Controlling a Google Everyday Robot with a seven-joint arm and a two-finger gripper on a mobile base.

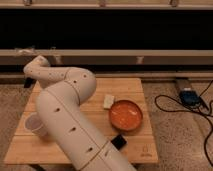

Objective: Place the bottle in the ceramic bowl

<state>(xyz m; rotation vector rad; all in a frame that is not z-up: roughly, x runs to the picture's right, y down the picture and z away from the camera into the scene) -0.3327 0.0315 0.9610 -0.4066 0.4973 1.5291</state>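
The ceramic bowl (126, 115) is orange-red, shallow and empty, and sits on the right part of the wooden table (125, 87). The bottle is hidden or out of view. My white arm (65, 115) rises from the bottom edge, sweeps over the left and middle of the table and bends back at the far left corner. It covers much of the tabletop. My gripper is hidden behind the arm and does not show.
A white paper cup (34, 124) stands at the table's left edge, beside the arm. A small white block (108, 101) lies just left of the bowl. A small black object (118, 141) sits near the front edge. Cables and a blue device (190, 96) lie on the floor at right.
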